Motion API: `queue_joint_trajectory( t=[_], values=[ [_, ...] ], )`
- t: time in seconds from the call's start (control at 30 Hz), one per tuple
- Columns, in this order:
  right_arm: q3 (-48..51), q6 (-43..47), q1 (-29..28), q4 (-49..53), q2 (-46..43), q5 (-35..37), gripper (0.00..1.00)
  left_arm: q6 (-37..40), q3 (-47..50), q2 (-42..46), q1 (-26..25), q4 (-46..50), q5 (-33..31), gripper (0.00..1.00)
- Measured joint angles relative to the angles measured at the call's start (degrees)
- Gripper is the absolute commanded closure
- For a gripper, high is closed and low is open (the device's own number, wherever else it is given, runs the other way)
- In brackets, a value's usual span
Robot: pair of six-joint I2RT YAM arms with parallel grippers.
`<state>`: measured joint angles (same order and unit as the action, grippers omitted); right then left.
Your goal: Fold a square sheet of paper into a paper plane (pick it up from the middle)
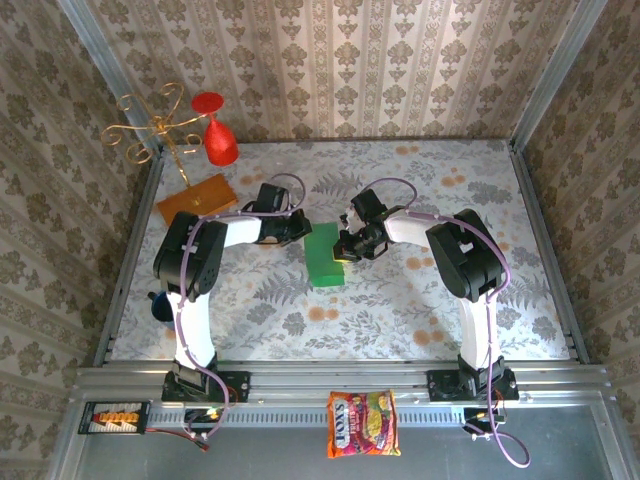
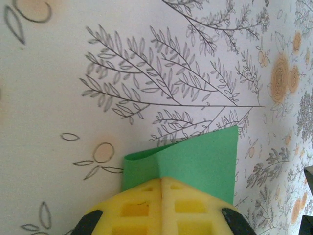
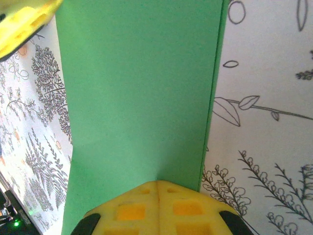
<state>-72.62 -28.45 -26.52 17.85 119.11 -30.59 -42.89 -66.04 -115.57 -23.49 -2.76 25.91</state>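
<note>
**Left gripper (image 2: 161,185) and right gripper (image 3: 157,186) both closed at the sheet of paper (image 1: 325,262)**

In the left wrist view the two yellow fingertips are pressed flat together, with no gap along the seam. Green paper comes out from just beyond them. Its left edge rises off the tabletop in a soft rounded fold, and its far corner lies flat and sharp. Whether the paper is nipped between the tips or only pressed beneath them cannot be told.

The right gripper's fingers likewise meet along a closed seam, and their tips are on the near edge of the sheet. From there the green paper runs away as a long smooth band. A second layer peeks out along its right side, so the sheet lies doubled. A yellow finger of the left gripper shows at the band's far left corner.

From above, the sheet is a narrow upright rectangle on the table (image 1: 450,300), midway between the two arms. The left gripper is at its far left corner and the right gripper at its right edge. Both arms bend inward from their bases.

An orange-brown board (image 1: 197,197) lies at the table's far left, well apart from the paper. Behind the board stands a gold wire stand (image 1: 150,125) with a red glass (image 1: 218,140) hanging tilted on it. A red-yellow snack packet (image 1: 363,423) lies on the near rail between the bases.
</note>
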Motion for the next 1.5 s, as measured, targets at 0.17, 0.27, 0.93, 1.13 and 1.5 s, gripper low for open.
queue_joint_trajectory(
  t=[0.17,0.27,0.93,1.13,1.5],
  values=[
    [0.0,0.0,0.0,0.0,0.0,0.0,1.00,-0.5,-0.4,0.0,1.0,0.9,-0.2,1.00],
    [0.0,0.1,0.0,0.0,0.0,0.0,1.00,-0.7,-1.0,-0.1,1.5,1.9,-1.2,1.00],
    [0.6,0.0,0.0,-0.9,-0.2,0.0,1.00,0.7,-6.1,-1.0,2.9,7.3,-3.3,1.00],
    [0.7,0.0,0.0,-1.1,-0.2,0.0,1.00,0.6,-3.4,3.5,-0.8,7.6,-3.8,1.00],
    [1.0,0.0,0.0,-1.6,-0.3,0.0,1.00,-2.9,9.7,14.9,-10.6,7.3,-3.2,1.00]
  ],
)
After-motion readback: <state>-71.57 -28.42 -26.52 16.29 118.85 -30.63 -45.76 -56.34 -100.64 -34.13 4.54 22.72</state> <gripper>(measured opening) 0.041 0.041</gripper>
